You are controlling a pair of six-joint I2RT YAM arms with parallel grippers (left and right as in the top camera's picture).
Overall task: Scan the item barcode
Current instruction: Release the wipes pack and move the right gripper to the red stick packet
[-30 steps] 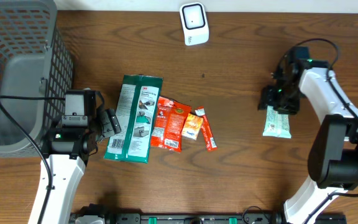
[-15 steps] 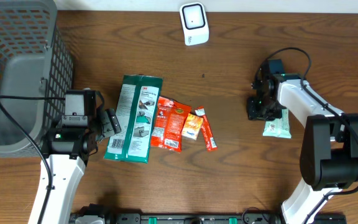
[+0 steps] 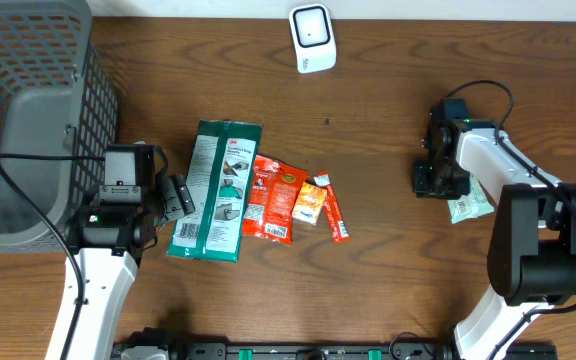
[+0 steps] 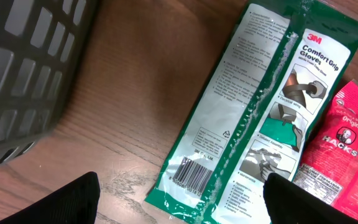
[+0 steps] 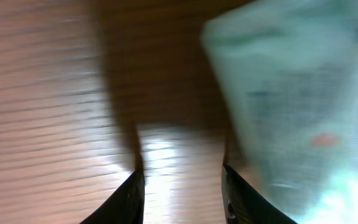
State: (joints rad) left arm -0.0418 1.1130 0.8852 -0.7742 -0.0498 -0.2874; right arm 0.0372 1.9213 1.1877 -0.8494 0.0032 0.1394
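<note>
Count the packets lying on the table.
5: the 3M gloves pack, red Hacks packet, orange packet and thin red stick clustered mid-table, and pale green packet beside the right gripper. Others may hide underneath.

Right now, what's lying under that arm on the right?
A pale green packet lies on the wooden table, one end sticking out from under the right arm. The arm covers the rest, hiding any barcode there.
</note>
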